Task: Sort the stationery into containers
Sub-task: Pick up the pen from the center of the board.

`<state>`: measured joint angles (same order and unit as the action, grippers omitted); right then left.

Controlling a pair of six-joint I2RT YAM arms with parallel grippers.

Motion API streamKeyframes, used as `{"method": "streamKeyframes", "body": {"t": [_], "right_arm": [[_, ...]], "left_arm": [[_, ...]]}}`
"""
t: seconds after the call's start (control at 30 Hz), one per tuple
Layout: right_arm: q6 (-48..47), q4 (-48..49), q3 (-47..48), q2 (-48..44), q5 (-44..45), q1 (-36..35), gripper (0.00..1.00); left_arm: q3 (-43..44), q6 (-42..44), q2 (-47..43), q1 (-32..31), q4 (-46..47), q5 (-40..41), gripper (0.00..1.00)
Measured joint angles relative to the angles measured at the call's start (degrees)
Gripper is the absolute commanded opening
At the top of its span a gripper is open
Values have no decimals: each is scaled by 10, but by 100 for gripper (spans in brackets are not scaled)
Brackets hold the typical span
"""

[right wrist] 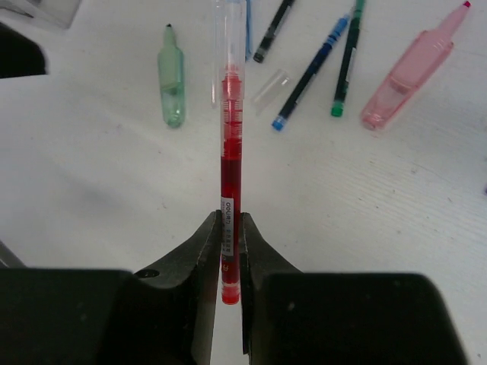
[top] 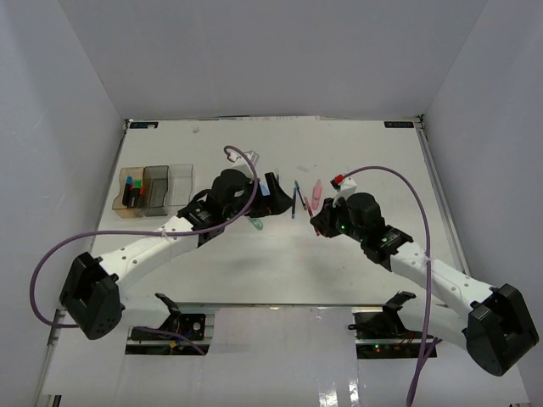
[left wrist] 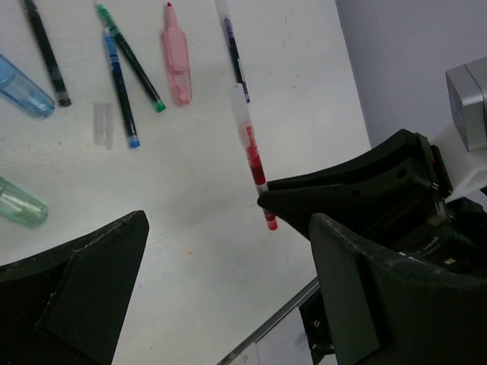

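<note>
My right gripper (right wrist: 230,236) is shut on a thin red pen (right wrist: 230,152) near its rear end; the pen points away from me, low over the table. In the left wrist view the same pen (left wrist: 251,148) sticks out of the right gripper's black tips (left wrist: 335,190). My left gripper (left wrist: 228,304) is open and empty, fingers (left wrist: 84,289) wide apart above bare table, close beside the right gripper. The three joined containers (top: 174,188) stand at the far left; the amber one holds highlighters (top: 131,191) with blue, green and orange caps.
Loose on the table beyond the grippers lie a pink tapered piece (left wrist: 176,61), a green tapered piece (right wrist: 172,76), a blue one (left wrist: 23,87), blue (left wrist: 120,87), green (left wrist: 131,57), black (left wrist: 46,49) and purple (left wrist: 230,46) pens, and a clear cap (right wrist: 271,86). The table's front edge (left wrist: 281,315) is near.
</note>
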<state>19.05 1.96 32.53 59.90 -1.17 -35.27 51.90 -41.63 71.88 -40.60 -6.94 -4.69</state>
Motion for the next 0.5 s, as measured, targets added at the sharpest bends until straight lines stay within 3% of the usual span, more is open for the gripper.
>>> {"method": "streamKeyframes", "body": {"t": [0.13,0.33,0.47,0.5], "right_arm": [[15,38,-6,-14,-23,-13,17],[33,87,-23,-22,-47,-21,18],[42,103,-35,-22,-56,-23,19],[44,103,-35,-22,-57,-23,20]], "left_arm": [[43,-11,61,-51,18,47,92],[85,-32,140,-80,29,89,79],[101,-40,177,-88,32,98,66],[106,-41,185,-90,32,98,57]]}}
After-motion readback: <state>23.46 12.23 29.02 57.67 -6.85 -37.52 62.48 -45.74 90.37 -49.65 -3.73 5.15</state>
